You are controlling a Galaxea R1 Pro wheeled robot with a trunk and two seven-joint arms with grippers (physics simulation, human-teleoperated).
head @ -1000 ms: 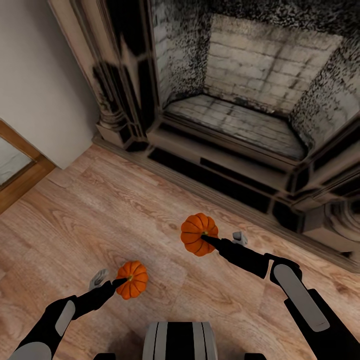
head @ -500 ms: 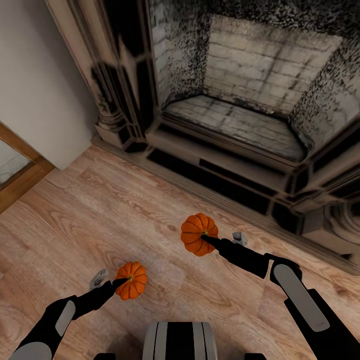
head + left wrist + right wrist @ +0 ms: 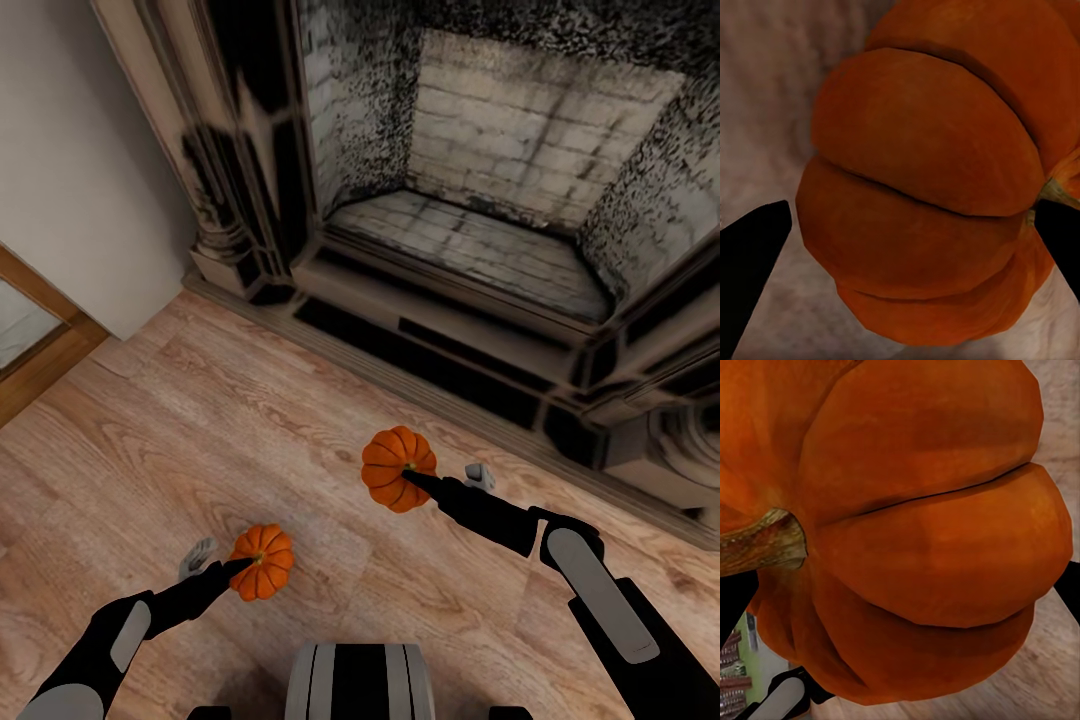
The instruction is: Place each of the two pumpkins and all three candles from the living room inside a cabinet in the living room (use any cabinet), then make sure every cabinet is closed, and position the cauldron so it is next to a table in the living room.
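While each tool [image 3: 262,560] grips one, both ribbed orange pumpkins [image 3: 399,468] glow.

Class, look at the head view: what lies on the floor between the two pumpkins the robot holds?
Nothing: bare wood floor separates the left pumpkin and the right pumpkin in the head view.

The fireplace [image 3: 480,230] blocks the way ahead; bare wooden floor [image 3: 250,420] before its hearth lies open between the pumpkins [image 3: 398,468].
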